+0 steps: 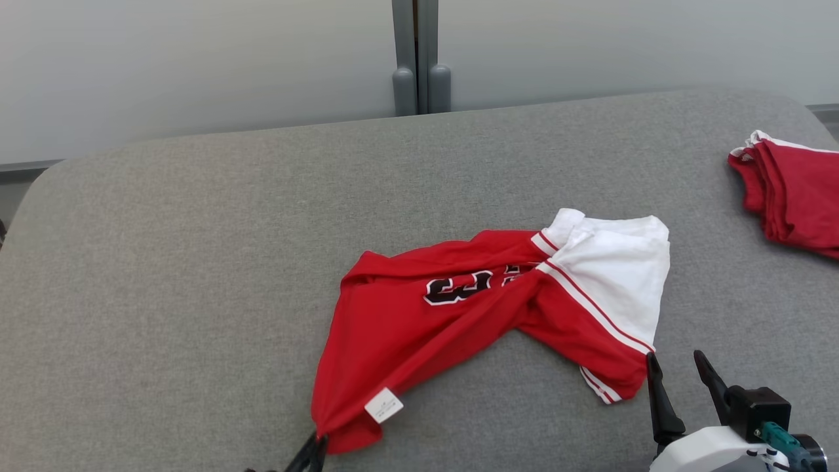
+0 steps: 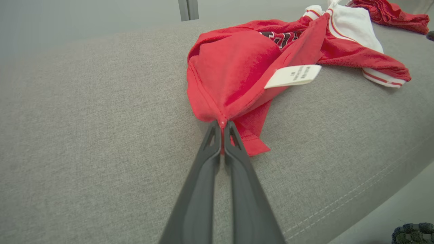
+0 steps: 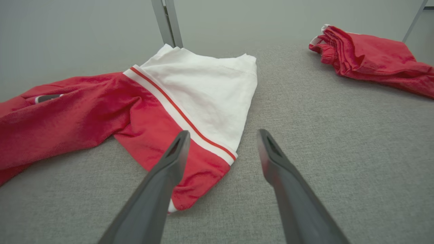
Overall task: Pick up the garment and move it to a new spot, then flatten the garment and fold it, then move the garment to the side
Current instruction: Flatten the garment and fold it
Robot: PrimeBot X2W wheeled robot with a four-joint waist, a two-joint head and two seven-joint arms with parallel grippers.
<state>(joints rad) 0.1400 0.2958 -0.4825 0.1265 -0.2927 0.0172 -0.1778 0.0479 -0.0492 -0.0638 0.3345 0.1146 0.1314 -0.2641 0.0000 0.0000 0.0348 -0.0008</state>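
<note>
The garment (image 1: 472,308) is a red jersey with white sleeves and black numbers, lying rumpled across the middle of the grey cushioned surface (image 1: 196,262). A white label (image 1: 384,405) hangs near its lower left corner. My left gripper (image 1: 317,444) is shut on that red corner at the bottom edge of the head view. In the left wrist view the left gripper (image 2: 222,126) pinches the red hem of the garment (image 2: 234,64). My right gripper (image 1: 675,366) stands open just right of a red and white sleeve. In the right wrist view the right gripper (image 3: 223,137) hovers over the sleeve end of the garment (image 3: 190,101).
A second red garment (image 1: 796,196) lies folded at the far right edge of the surface, also seen as a red pile (image 3: 373,57) in the right wrist view. A grey post (image 1: 419,59) rises behind the surface. Bare grey fabric spreads to the left.
</note>
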